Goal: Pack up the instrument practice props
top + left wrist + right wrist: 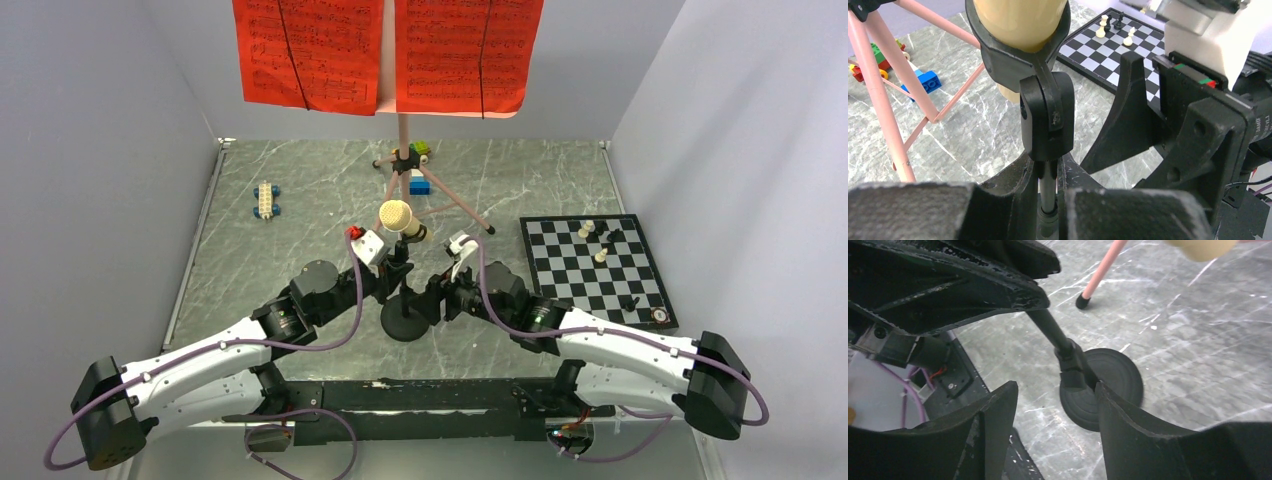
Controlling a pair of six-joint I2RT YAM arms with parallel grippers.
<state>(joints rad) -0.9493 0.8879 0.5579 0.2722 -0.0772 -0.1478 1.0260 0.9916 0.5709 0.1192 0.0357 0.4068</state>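
Left gripper [1048, 172] clamped on the thin pole of the black mic stand [1108, 377], near the pink music stand [404, 140]. Right gripper [1054, 392] has its 2 fingers [993, 425] apart beside the pole, gripping nothing. Risk: tilting the stand could spill the foam-headed microphone [396, 215] from its clip — or knock a tripod leg.

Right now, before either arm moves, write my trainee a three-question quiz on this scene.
1. True or false: the right fingers are clamped shut.
2. Which side of the table holds the chessboard? A left, B right, C far middle.
3. Fill in: the left fingers grip the mic stand by its ___.
Key: 1 false, they stand apart; 2 B; 3 pole.
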